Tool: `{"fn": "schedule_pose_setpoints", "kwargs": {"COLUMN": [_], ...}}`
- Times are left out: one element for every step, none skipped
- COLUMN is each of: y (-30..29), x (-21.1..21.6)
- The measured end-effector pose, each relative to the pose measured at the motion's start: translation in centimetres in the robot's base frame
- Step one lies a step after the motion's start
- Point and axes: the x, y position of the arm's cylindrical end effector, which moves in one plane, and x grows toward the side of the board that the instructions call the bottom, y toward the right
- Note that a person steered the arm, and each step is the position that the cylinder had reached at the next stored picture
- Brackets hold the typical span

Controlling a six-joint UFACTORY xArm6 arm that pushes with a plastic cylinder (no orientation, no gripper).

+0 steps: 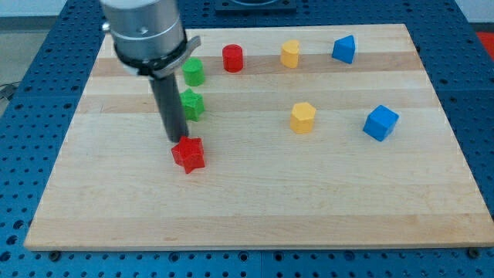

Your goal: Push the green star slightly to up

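Pale wooden board (309, 201), visible grain, lying on a blue perforated table (23, 116). Grey metal arm cylinder (143, 31) at the view's top left, ending in a straight dark rod. No jaws on this rig, so nothing opens or closes; my tip (177, 140) sits just above the red star (188, 154), touching or nearly so. Green star (191, 104) lies just to the view's right of the rod, slightly above the tip, close beside it. 8 matte plastic blocks in all: blue cube (380, 123), blue wedge-like block (344, 49), 2 yellow blocks (303, 117) (290, 54), red cylinder (232, 58), green cylinder (193, 72).
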Motion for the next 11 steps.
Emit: {"fn": "schedule_pose_setpoints", "kwargs": {"y": [-0.7,-1.0,-1.5,-0.8,0.3,0.9,1.0,1.1,1.1,1.2,1.0], "x": [-0.1,-0.9,0.0,-1.1,-1.4,-1.8,-3.1,-4.1,-4.0,-3.8,-2.0]}}
